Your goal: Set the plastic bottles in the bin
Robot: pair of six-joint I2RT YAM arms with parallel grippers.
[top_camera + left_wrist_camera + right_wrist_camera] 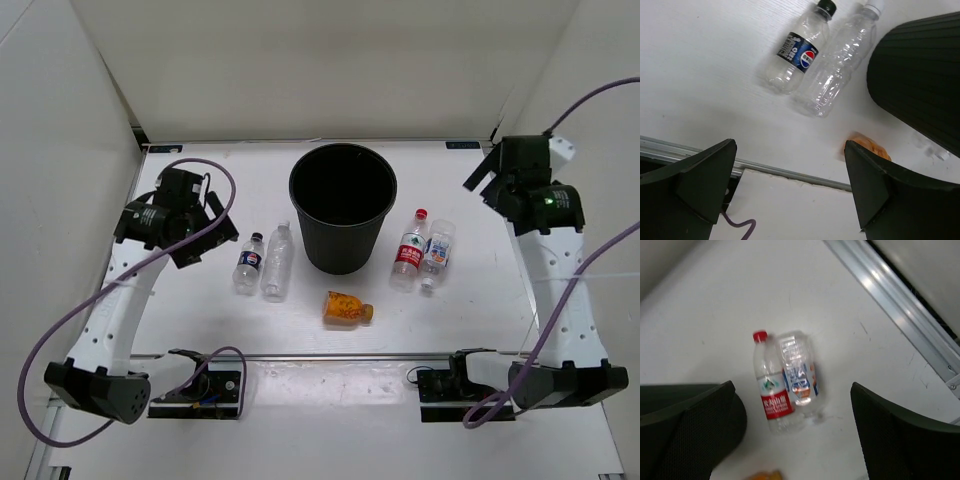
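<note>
The black bin (341,248) stands upright at mid-table. Left of it lie a clear bottle with a blue label and black cap (248,264) and a plain clear bottle (277,260). Right of it lie a red-capped, red-labelled bottle (409,257) and a clear bottle with a blue-and-orange label (436,252). The squat orange bottle (346,309) lies in front of the bin. My left gripper (216,236) is open and empty, raised left of the left pair (797,50). My right gripper (484,182) is open and empty, raised right of the right pair (772,390).
White walls close in the table at the back and both sides. A metal rail (330,354) runs along the near edge. Purple cables (60,320) loop beside both arms. The bin's wall (920,75) fills the right of the left wrist view.
</note>
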